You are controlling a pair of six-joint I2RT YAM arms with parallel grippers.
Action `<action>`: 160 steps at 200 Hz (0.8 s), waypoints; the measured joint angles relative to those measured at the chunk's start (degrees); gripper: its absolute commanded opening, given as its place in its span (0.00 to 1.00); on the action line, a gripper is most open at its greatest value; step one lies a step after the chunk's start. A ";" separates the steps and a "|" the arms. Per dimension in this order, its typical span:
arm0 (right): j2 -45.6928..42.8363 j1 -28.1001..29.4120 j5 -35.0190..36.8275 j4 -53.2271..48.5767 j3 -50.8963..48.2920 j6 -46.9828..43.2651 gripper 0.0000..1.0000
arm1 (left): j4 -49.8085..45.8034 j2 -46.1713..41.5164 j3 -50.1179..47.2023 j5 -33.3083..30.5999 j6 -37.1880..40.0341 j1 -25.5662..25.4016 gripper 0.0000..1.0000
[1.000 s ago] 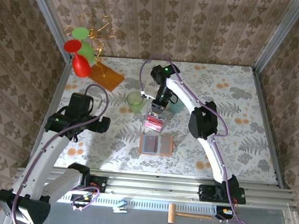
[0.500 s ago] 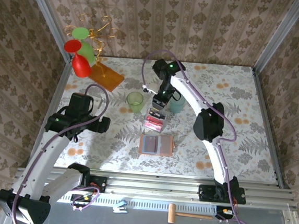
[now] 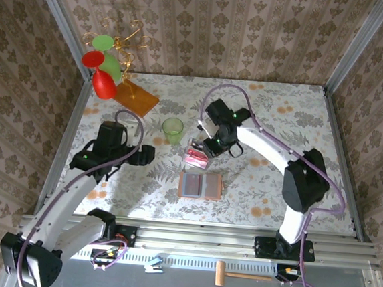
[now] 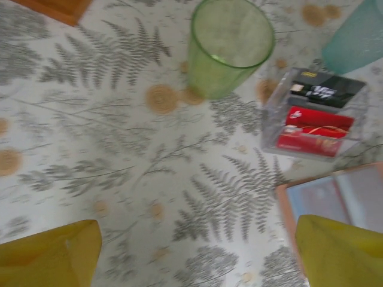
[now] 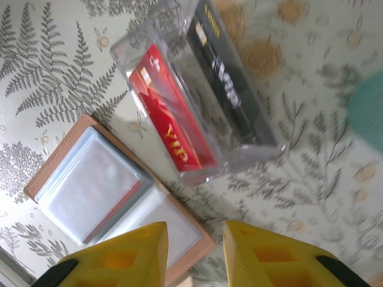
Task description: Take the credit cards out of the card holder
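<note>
1. Retreat of the right gripper [image 5: 192, 239] within the last second: off the far end of the clear plastic box [image 5: 134, 48] and back toward the near side; now poised above the table between that box and the card holder [image 5: 96, 179]; fingers slightly apart, nothing between them.
2. Seen from above, a matching swing of the right elbow out to the right; box and card holder both in the same places as a second ago.
3. Advance of the left gripper [image 4: 197, 239] from the left side toward the centre; fingers wide apart and empty; hovering over bare tablecloth, on the near side of the green cup [image 4: 230, 48], short of the card holder.
4. Credit cards: red card [image 5: 170, 122] and black card [image 5: 224, 89] side by side inside the clear plastic box, both out of the card holder; teal cup [image 4: 359, 36] just beyond the box.
5. Card holder: spread open and flat on the table, just beside the box on its near side; pale clear pockets with no card to be made out; a thin darker strip near the fold, too unclear to name.
6. Judgement: probably a drop into the box just finished; removal seemingly done or close to it; next, a check of the pockets for any leftover card; chief risk, nudging the light box or the holder while the arms clear out.
</note>
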 measured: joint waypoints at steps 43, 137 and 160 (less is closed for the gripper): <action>-6.16 1.46 1.70 12.28 -15.13 15.41 0.40 | 9.16 8.20 -2.01 4.07 -6.34 -3.98 0.80; -2.23 3.26 5.49 23.67 -21.07 24.65 0.44 | 15.72 12.57 -2.03 5.33 -10.82 -7.06 0.80; -1.79 3.08 7.28 23.87 -21.07 24.61 0.42 | 15.74 12.76 -2.03 5.33 -11.28 -7.06 0.80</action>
